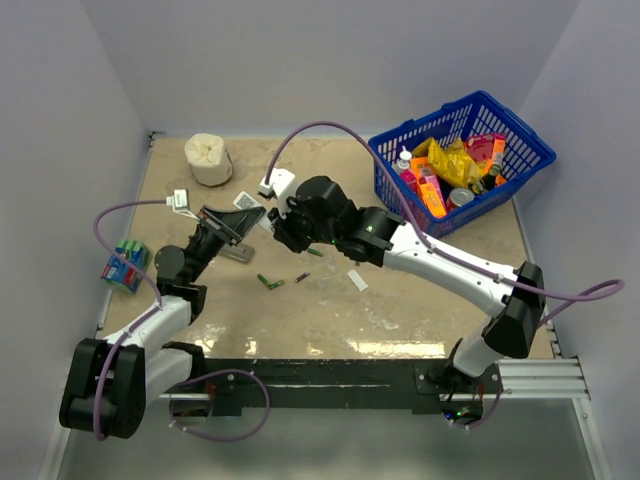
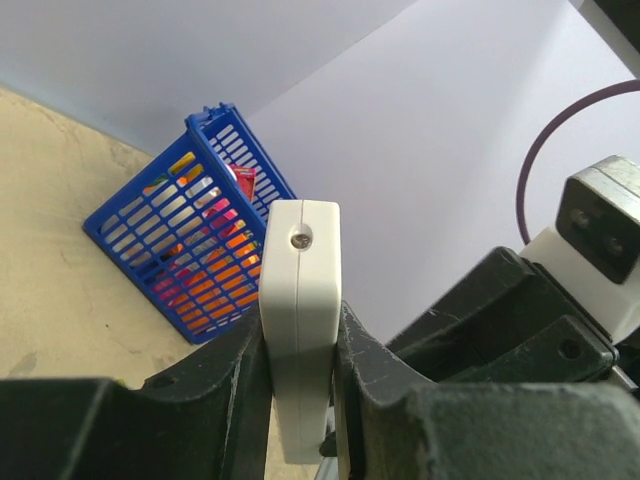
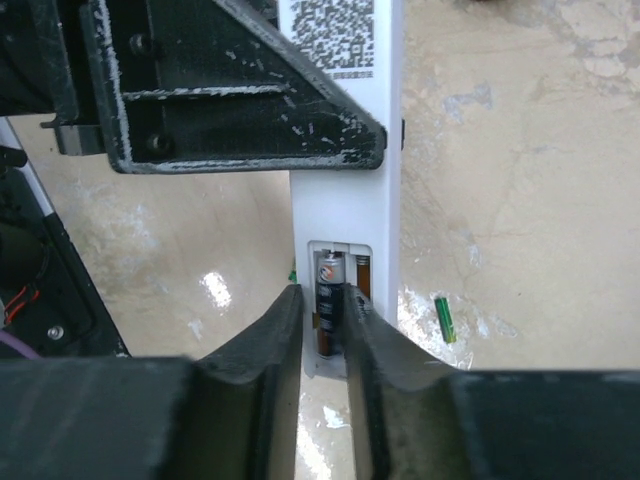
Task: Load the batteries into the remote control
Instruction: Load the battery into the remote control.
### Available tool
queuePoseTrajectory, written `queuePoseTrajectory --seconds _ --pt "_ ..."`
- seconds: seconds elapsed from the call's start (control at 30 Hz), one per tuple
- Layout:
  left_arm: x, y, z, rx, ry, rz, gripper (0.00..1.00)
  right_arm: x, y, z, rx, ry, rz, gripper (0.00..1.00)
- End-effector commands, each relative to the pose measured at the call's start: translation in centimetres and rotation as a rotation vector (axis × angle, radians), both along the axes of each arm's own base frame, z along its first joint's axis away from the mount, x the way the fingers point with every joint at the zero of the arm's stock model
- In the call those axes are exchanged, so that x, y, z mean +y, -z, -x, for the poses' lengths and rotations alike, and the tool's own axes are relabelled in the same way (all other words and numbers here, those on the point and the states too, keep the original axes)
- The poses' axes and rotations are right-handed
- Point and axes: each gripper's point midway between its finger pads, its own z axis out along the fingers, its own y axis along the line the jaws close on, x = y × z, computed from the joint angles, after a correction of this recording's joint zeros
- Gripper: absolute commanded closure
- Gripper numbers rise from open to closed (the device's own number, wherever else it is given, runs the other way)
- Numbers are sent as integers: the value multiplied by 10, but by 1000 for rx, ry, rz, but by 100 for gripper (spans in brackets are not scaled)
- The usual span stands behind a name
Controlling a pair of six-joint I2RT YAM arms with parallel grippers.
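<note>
left wrist view: the left gripper (image 2: 300,372) is clenched on the remote control (image 2: 300,290). the remote stands on edge between its fingers, narrow side toward the camera, one end pointing up. behind it a blue basket (image 2: 190,270) rests on the beige table (image 2: 60,220), close to the wall.

right wrist view: the right gripper (image 3: 325,322) is closing its fingertips over a dark battery (image 3: 329,285). the cell lies lengthwise in the open compartment (image 3: 360,262) at the near end of the remote control. whether it is fully seated cannot be told. the left gripper crosses the remote farther up, just below a printed code label (image 3: 335,30). the remote is held clear of the surface. a green battery (image 3: 444,318) lies on the table to the right.

top external view: both grippers meet above the middle of the table, somewhat toward its left edge, with the remote mostly hidden between them. loose batteries (image 1: 268,283), green and dark, lie scattered just nearer the near edge. a white cover (image 1: 357,281) lies flat to their right. a shrink-wrapped pack (image 1: 125,263) sits at the left edge. the basket fills the far right corner, and a white roll (image 1: 208,158) stands near the far left corner.
</note>
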Motion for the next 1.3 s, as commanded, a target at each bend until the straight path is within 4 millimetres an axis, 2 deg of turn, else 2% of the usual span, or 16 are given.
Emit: queuePoseTrajectory --seconds 0.0,0.2,0.27,0.4,0.43,0.47,0.63,0.73,0.93,1.07,1.27 --pt "-5 -31 18 -126 50 25 100 -9 4 -4 14 4 63 82" --pt "-5 -30 19 -117 55 33 100 -8 0 -2 9 -4 47 97" --pt "-4 -30 20 -114 55 40 100 -7 0 -3 4 -7 37 99" --pt "-4 -27 19 -84 61 55 100 -9 -5 -7 -24 14 17 100" --pt "-4 -27 19 -77 60 59 100 -9 -17 -8 -47 21 -21 100" --pt "-4 -24 19 -67 61 61 100 -12 -15 -9 -54 34 -24 100" --pt "-3 -23 20 -34 68 98 100 -15 -44 -13 -141 53 -159 100" --pt "-4 -26 21 -32 78 112 100 -16 -50 -10 -170 46 -206 100" --pt "-5 -32 23 -39 87 127 100 -15 -51 -11 -186 40 -232 100" --pt "-6 -32 22 -32 87 127 100 -9 -55 -4 -185 -2 -265 100" --pt "-5 -33 21 -27 81 140 100 -5 -43 -2 -157 -26 -234 100"
